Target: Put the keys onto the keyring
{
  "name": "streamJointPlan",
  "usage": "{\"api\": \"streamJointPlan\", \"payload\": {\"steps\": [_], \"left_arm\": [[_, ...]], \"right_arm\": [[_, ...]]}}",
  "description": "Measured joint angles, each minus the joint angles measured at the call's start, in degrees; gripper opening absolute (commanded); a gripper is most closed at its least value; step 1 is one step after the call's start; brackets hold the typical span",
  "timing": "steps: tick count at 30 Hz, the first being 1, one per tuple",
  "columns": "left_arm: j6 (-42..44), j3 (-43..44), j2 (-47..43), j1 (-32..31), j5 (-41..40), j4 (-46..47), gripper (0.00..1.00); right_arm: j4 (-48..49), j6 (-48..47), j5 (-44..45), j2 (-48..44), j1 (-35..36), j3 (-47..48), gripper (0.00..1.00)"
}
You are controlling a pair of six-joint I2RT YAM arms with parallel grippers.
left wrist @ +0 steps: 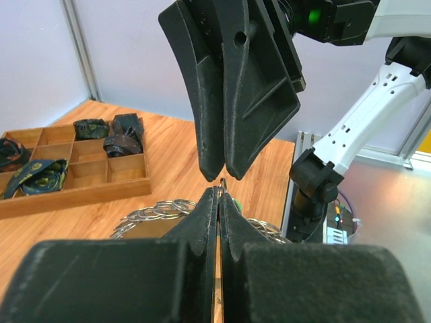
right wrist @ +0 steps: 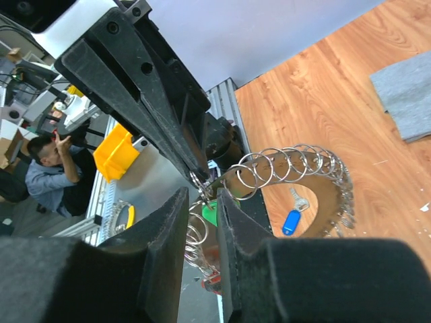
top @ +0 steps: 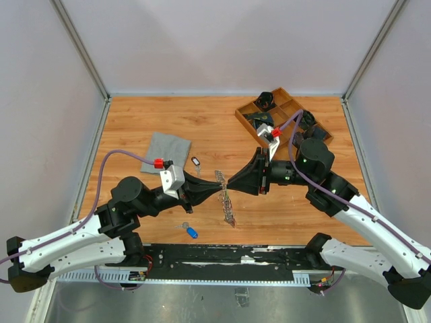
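The keyring is a curved strip strung with many silver rings, held up over the table between both grippers. It also shows in the right wrist view and the left wrist view. My left gripper is shut on the small ring of a green-tagged key, tip to tip with my right gripper. My right gripper has its jaws a little apart around that key, next to the strip's end. A blue-tagged key lies near the front edge. Another tagged key lies beside the cloth.
A grey cloth square lies at the left of the table. A wooden compartment tray with dark items stands at the back right. White side walls close in the table.
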Motion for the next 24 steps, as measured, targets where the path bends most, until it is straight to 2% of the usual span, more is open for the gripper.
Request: {"api": "streamJointPlan", "payload": {"steps": [3,7,12,15,22,24], "left_arm": [[0.11,0.00,0.04,0.00,0.02,0.00,0.00],[0.13,0.00,0.04,0.00,0.04,0.00,0.00],[0.13,0.02,0.11,0.00,0.20,0.00,0.01],[0.13,0.07,0.13,0.00,0.20,0.00,0.01],[0.13,0.44,0.13,0.00,0.22,0.07,0.01],[0.13,0.44,0.13,0.00,0.20,0.09,0.00]], "right_arm": [[0.57,0.70,-0.79,0.00,0.00,0.00,0.16],[0.94,1.16,-1.40,0.00,0.00,0.00,0.14],[1.03,1.49,-1.79,0.00,0.00,-0.02,0.29],[1.05,1.51,-1.81,0.00,0.00,-0.04,0.31],[1.03,1.51,-2.05,0.52,0.00,-0.11,0.23],[1.01,1.51,-2.25,0.74,0.02,-0.11,0.15]]}}
